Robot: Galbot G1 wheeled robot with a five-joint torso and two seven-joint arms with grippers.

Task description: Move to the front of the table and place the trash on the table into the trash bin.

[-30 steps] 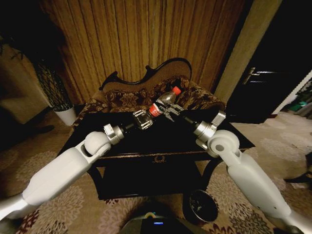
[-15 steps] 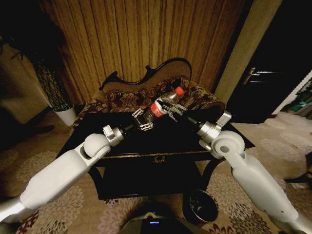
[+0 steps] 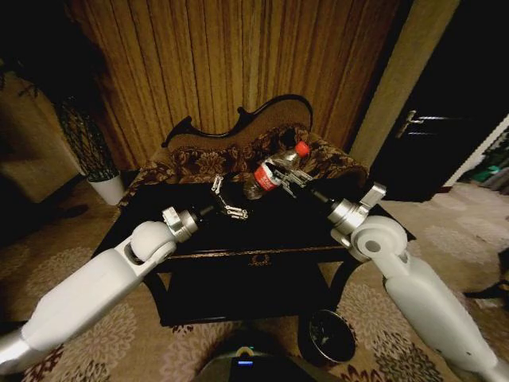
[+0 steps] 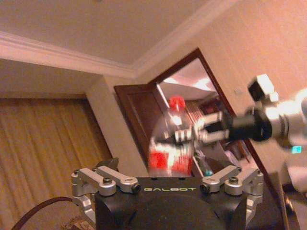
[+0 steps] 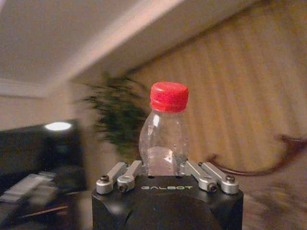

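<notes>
Clear plastic is what your right gripper point(image 3: 280, 177) clamps: the bottle point(image 3: 274, 169) is held at its body, aloft over the far right of the table point(image 3: 262, 253), red cap point(image 5: 169, 96) pointing away from the wrist. Your left gripper point(image 3: 224, 200) hangs just left of the bottle above the table's middle, fingers point(image 4: 108, 179) spread and holding nothing.

Judge the bottle as empty, light and thin-walled; it will likely dent under pressure and its glossy label point(image 3: 265, 177) may slip. Keep the hold on the body near the label, not the tapering neck.

Note the table's near gold-trimmed edge between the load and the trash bin point(image 3: 331, 336), which stands on the floor at the near right, well below the tabletop. Open room lies to the right of the table; the sofa point(image 3: 207, 161) closes off the far side.
</notes>
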